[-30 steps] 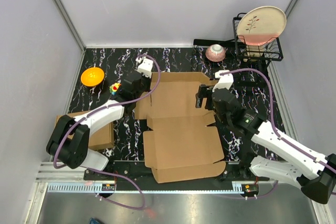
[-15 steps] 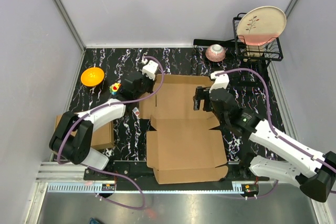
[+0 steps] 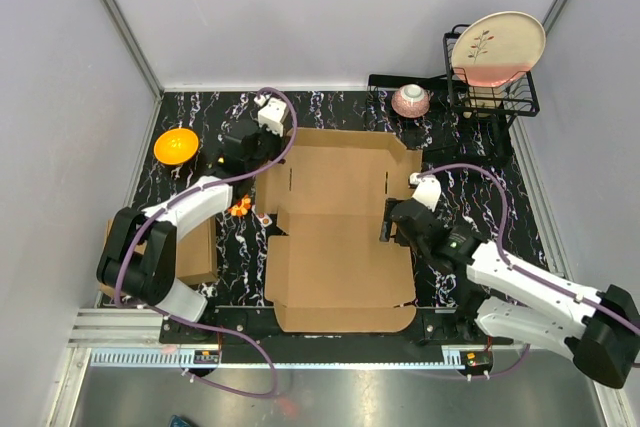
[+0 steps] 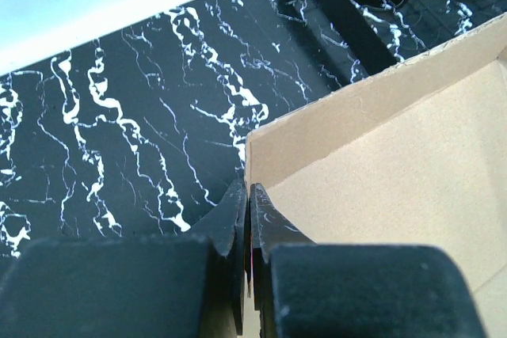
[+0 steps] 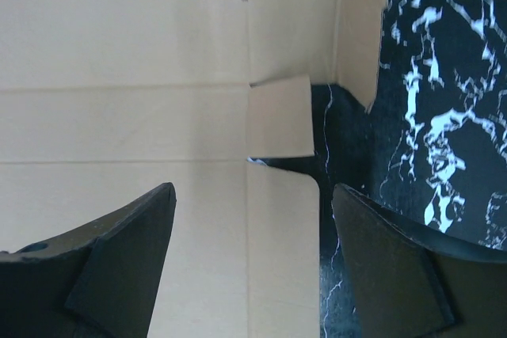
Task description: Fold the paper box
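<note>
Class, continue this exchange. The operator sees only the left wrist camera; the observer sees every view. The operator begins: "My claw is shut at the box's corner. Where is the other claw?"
Observer: The right claw is open, above the right edge of the box.
Operator: Is it touching the cardboard?
Observer: Not visibly; a small side tab lies just ahead of its fingers.
Operator: What sits left of my arm?
Observer: An orange bowl, apart from the box.

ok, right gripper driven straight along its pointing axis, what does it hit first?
Probably the paper box: the open right gripper lines up on its small side tab. Depth unclear; bare table lies just beside.
</note>
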Action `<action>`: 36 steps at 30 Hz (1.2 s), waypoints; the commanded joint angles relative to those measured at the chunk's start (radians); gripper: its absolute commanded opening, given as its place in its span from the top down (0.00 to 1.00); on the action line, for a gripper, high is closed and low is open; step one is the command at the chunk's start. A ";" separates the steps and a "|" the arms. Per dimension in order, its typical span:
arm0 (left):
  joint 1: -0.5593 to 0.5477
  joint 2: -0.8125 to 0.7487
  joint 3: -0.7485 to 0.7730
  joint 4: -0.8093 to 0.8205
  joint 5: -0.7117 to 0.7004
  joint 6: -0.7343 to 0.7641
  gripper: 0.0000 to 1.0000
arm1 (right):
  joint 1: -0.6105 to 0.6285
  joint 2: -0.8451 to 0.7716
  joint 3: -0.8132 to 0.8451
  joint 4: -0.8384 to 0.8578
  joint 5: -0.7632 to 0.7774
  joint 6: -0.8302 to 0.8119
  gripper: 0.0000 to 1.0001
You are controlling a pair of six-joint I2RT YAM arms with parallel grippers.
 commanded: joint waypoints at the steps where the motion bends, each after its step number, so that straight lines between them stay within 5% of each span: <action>1: 0.004 0.002 0.061 0.033 0.055 -0.005 1.00 | -0.003 0.067 -0.032 -0.011 0.010 0.160 0.14; 15: -0.016 0.028 0.048 0.028 0.067 -0.029 1.00 | -0.003 0.297 -0.097 0.094 -0.277 0.242 0.15; 26: -0.029 0.034 0.022 0.031 0.043 -0.026 1.00 | 0.118 0.228 -0.103 0.170 -0.369 0.311 0.20; 30: -0.033 0.025 0.025 0.013 0.034 -0.029 1.00 | 0.138 0.196 -0.022 0.033 -0.285 0.291 0.17; 36: -0.082 -0.045 -0.045 0.018 -0.055 -0.029 1.00 | 0.138 0.026 0.200 -0.154 0.051 0.102 0.12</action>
